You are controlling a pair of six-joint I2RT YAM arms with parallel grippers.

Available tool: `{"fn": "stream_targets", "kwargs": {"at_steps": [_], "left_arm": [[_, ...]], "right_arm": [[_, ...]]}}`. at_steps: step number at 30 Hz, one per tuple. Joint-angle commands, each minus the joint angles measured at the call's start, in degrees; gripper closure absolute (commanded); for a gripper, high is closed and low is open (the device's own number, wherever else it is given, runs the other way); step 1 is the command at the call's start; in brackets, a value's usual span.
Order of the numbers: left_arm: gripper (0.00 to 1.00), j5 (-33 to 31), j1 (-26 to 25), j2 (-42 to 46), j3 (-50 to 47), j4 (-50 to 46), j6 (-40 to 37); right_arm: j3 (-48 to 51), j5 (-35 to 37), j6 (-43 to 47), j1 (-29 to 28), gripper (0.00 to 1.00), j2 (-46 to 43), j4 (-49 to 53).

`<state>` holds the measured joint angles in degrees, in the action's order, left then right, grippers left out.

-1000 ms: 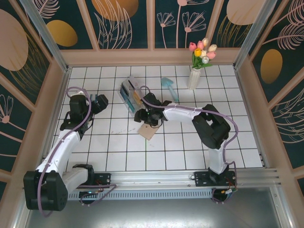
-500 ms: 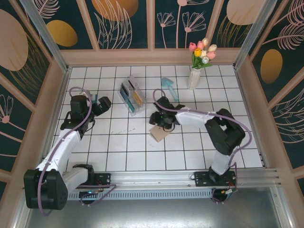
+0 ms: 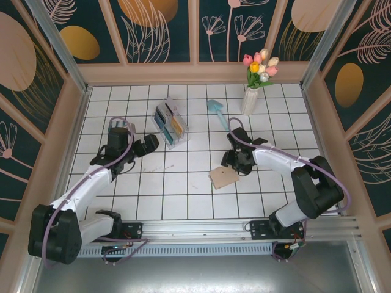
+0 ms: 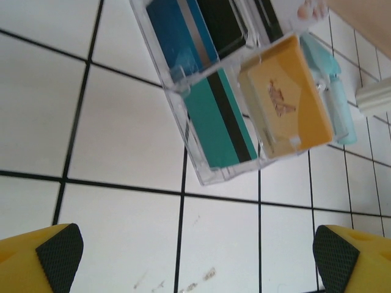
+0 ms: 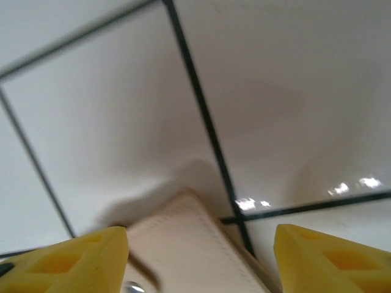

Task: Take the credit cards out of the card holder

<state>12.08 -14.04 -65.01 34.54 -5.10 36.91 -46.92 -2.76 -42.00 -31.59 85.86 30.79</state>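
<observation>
The tan card holder [image 3: 224,177] is in the middle of the tiled floor, folded shut, one end under my right gripper [image 3: 235,163]. In the right wrist view its stitched tan face [image 5: 195,244] fills the gap between my yellow fingers [image 5: 67,262], and the gripper [image 5: 201,259] is part open over it. The credit cards are in plain view. My left gripper [image 3: 151,144] hangs open over bare tile just left of the clear acrylic rack [image 3: 170,124]. The left wrist view has that gripper [image 4: 192,262] with nothing between its black pads [image 4: 58,253], the rack [image 4: 232,91] ahead.
The rack holds blue, teal [image 4: 223,125] and yellow [image 4: 284,101] cards. A white vase of tulips [image 3: 250,97] stands at the back right, with a small teal tool [image 3: 217,113] beside it. Wooden walls ring the floor.
My right gripper has swung right and a little nearer, taking the card holder with it by just over one tile. My left gripper has moved right, toward the acrylic rack.
</observation>
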Motion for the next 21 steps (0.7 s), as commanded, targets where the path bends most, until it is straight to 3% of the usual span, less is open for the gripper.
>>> {"fn": "stream_targets", "kwargs": {"at_steps": [1,7,17,19,21], "left_arm": [[0.01,0.50,-1.28,-0.56,-1.74,3.01,2.72],[0.02,-0.21,-1.90,-0.63,-2.46,3.91,3.63],[0.01,1.12,-2.76,0.58,-3.82,4.07,3.79],[0.01,0.81,-2.90,0.81,-4.17,3.76,3.79],[0.02,0.05,-2.85,0.88,-4.46,3.54,3.79]], "right_arm": [[1.58,-2.17,1.66,-0.06,0.32,-1.37,3.99],[1.44,-6.84,1.18,-1.75,0.33,-1.38,3.61],[-1.12,-20.41,-8.95,-13.34,0.34,0.28,-7.02],[-4.06,-16.24,-6.98,-14.86,0.34,1.07,-2.56],[-8.26,-5.16,-3.50,-15.09,0.34,1.67,6.43]]}}
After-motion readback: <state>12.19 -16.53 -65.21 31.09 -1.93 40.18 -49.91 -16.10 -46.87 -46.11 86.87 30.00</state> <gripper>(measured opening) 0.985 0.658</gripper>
